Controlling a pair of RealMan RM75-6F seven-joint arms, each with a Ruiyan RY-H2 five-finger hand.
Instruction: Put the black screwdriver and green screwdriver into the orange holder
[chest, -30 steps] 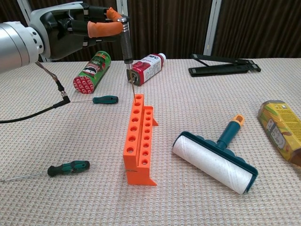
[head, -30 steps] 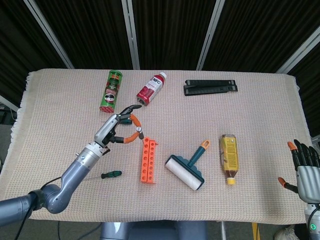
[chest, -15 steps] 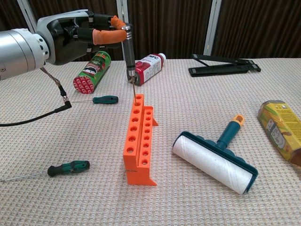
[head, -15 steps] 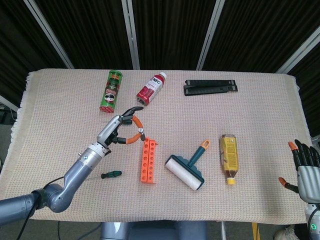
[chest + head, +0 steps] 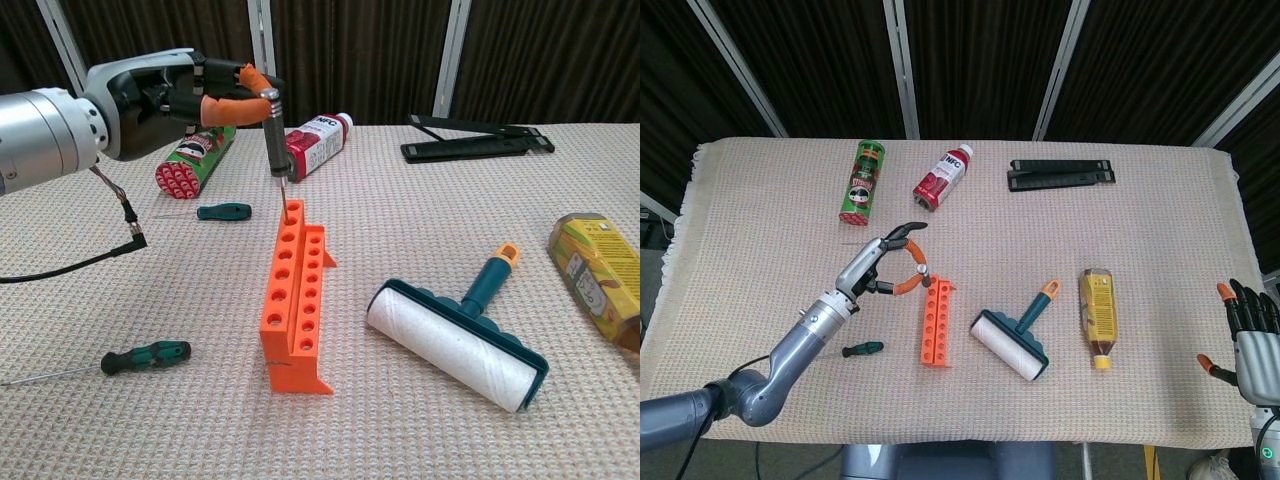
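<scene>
My left hand pinches the black screwdriver near its top and holds it upright. Its tip stands in the second-farthest hole of the orange holder. A green screwdriver lies on the cloth to the front left of the holder. A second, shorter green-handled screwdriver lies left of the holder's far end; my hand hides it in the head view. My right hand rests at the table's right front corner, fingers apart, holding nothing.
A lint roller lies right of the holder, with a yellow bottle beyond it. At the back are a green chips can, a red bottle and black bars. A black cable trails from my left arm.
My left hand has come down and a little toward the holder, lowering the black screwdriver so its tip has sunk into the second-farthest hole. The right hand has not moved.
</scene>
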